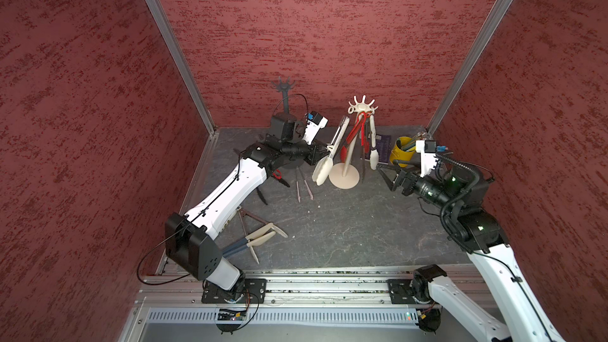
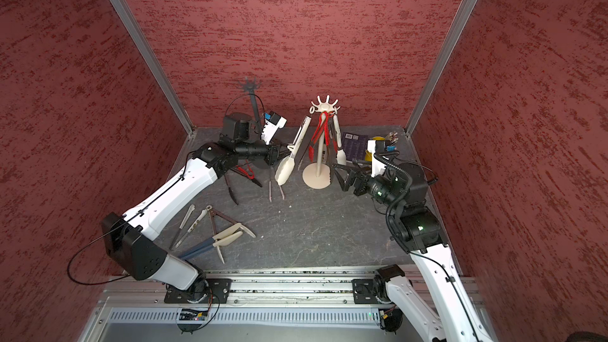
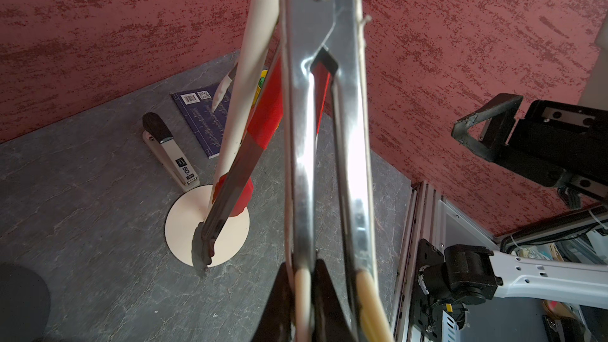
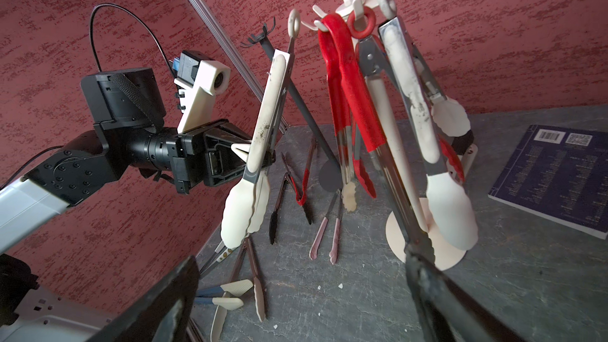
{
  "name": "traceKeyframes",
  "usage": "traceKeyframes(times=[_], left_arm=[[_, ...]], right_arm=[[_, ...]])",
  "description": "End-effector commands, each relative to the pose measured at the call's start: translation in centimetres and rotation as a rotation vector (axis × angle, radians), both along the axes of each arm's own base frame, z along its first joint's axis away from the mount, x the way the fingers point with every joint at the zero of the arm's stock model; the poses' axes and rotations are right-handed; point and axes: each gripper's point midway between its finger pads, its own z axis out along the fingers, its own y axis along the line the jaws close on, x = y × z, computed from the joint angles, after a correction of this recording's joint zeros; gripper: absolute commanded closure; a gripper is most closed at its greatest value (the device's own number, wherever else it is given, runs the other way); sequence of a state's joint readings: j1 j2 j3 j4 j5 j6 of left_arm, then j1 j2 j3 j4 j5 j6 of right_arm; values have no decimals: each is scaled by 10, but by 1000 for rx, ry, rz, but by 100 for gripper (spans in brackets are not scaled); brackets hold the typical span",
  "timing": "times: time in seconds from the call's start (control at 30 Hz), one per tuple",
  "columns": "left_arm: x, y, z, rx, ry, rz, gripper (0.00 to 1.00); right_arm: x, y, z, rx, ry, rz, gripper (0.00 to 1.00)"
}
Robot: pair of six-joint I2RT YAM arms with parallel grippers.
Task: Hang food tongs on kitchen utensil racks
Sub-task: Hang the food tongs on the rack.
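Two utensil racks stand along the desk's (image 1: 362, 225) back edge: a dark grey pole rack (image 1: 283, 85) near the back-left corner, its hooks bare, and a cream-white pole rack (image 1: 362, 106) with a round base near the middle. Three hung tongs (image 4: 345, 93) appear to dangle from the cream crown (red-handled and cream-headed ones). At least six loose tongs (image 1: 304, 189) lie toward the desk's left edge.

The left gripper (image 1: 330, 149) is pinched on one more pair, cream-white, metal-armed tongs (image 1: 339, 134). They are steeply tilted, heads low, with the hanging ring (image 4: 293, 23) uppermost, just beside a cream hook (image 4: 307, 24) and not evidently over it. The ring likely needs to go crownward. The right gripper (image 1: 390, 176), spread and empty, waits near the cream base.
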State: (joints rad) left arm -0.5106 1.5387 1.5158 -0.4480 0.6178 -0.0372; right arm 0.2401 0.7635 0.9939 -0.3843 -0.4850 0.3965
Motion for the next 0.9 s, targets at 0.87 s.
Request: traceKeyframes(times=[0.87], left_arm=[[1, -2, 1, 124, -65, 18, 93]], right_arm=[[-5, 0, 9, 23, -27, 12, 1]])
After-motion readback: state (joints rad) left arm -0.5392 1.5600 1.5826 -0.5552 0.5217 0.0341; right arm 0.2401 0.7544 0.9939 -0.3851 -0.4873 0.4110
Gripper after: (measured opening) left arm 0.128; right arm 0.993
